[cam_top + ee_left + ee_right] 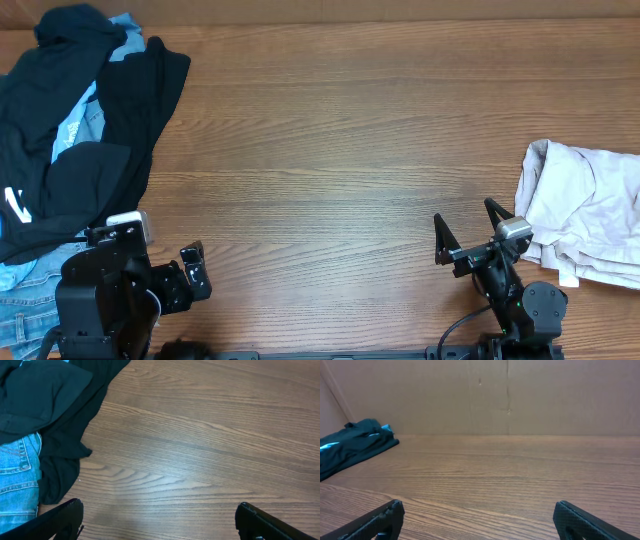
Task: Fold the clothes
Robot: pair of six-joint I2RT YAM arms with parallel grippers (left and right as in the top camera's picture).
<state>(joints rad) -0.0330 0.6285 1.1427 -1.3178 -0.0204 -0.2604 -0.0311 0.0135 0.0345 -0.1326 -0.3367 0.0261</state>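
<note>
A heap of black, light-blue and denim garments (80, 150) lies left of and beyond the left gripper (195, 270), whose fingers are spread. The right gripper (470, 228) is likewise spread wide above the wooden table (330, 150). Crumpled beige shorts (585, 215) lie just right of its fingers.

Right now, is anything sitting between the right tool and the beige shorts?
Nothing visible does. The open right tool sits beside the beige shorts, which lie crumpled at the right edge of the table. Only bare wood separates them.
</note>
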